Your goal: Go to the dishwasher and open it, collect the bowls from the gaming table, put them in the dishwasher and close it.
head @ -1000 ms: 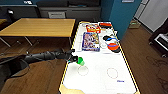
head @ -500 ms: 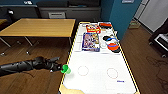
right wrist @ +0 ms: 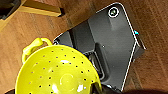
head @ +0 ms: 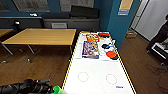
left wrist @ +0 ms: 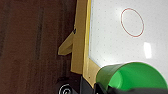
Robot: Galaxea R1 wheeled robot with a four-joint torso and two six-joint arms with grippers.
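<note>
Head view, near to far. At the lower edge the left arm enters dark and cut off; its left hand (head: 50, 89) is hard to make out, and a green bowl (head: 58, 90) sits at its tip, only partly in frame. In the left wrist view the green bowl (left wrist: 131, 77) shows large just beside the yellow rim of the white gaming surface (left wrist: 112, 37), over the table's corner — whether the left hand is clenched on it cannot be told. In the right wrist view a yellow perforated bowl (right wrist: 58, 72) with a loop handle hangs above the robot's dark base; the right hand's grip cannot be told. Farther along the white surface lie two red rings, then a colourful box (head: 90, 49), and red and dark items (head: 110, 52) — too blurred to name. A wooden table (head: 41, 36) stands beside it. A person (head: 161, 37) is cut off at the far right.
</note>
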